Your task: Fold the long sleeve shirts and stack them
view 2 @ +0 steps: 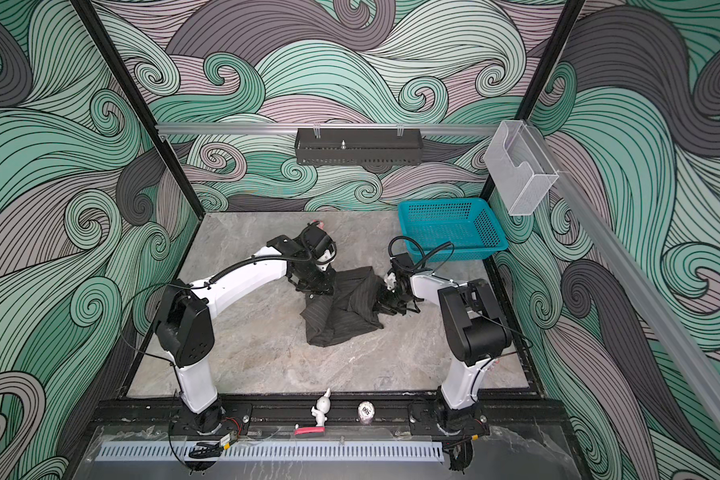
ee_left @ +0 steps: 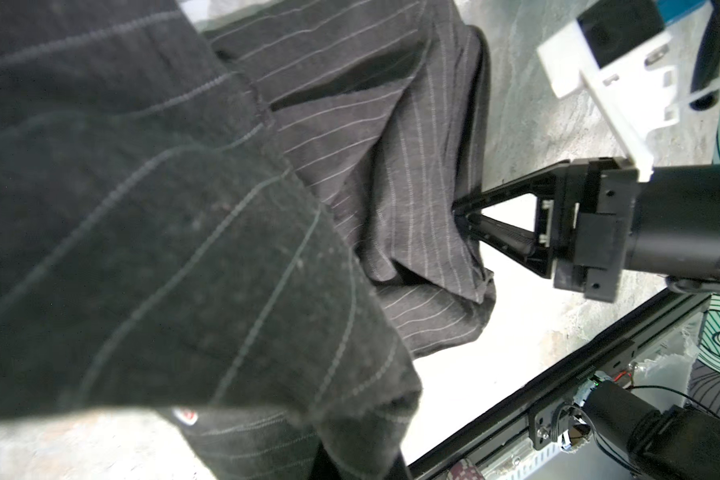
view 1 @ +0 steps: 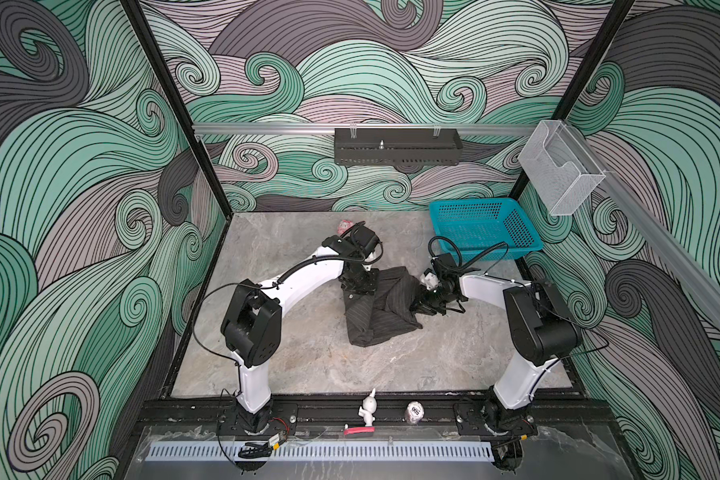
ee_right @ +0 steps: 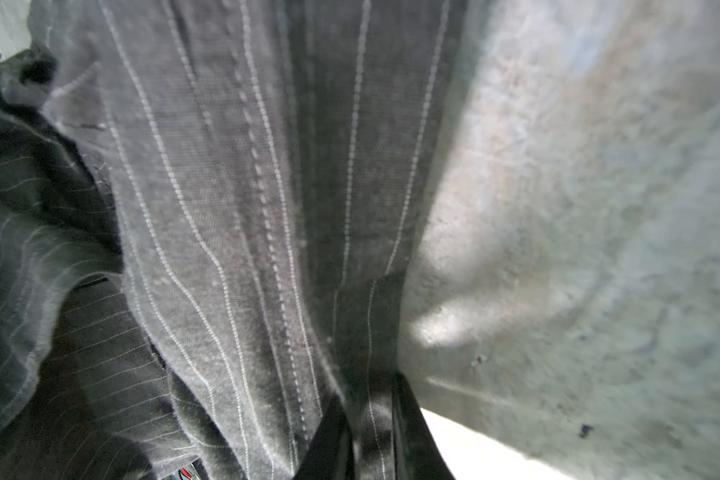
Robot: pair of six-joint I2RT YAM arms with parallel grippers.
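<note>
Grey marbled tabletop [view 1: 308, 365], closed in by walls of teal and mauve swirls.

Right gripper [ee_right: 371, 440]: the jaws are seen clamped on a gathered fold of the shirt [view 1: 379, 316]. A strip of pinstriped cloth is pinched between the two black fingers [ee_right: 329, 440]. The same pinch is seen from the left wrist view, where the fingertips meet in the cloth's edge.

Left gripper [view 1: 358, 286]: the jaws are clenched. The fingertips are hidden in the wrist view, where dark striped fabric is draped right across the camera. In both top views the gripper is set on the shirt's far left corner, so a grasp on the shirt is recorded.

Shirt: dark charcoal with thin pale stripes, bunched and creased, found at the middle of the table between the two grippers. Its far edge is stretched from one gripper to the other. The near part is spread on the table towards the front rail.

Teal basket [view 1: 483, 228]: placed at the far right corner, apart from the shirt, behind the right arm's cable loop.

White figurine [view 1: 367, 409]: stood upright on the front rail, between the two arm bases.
</note>
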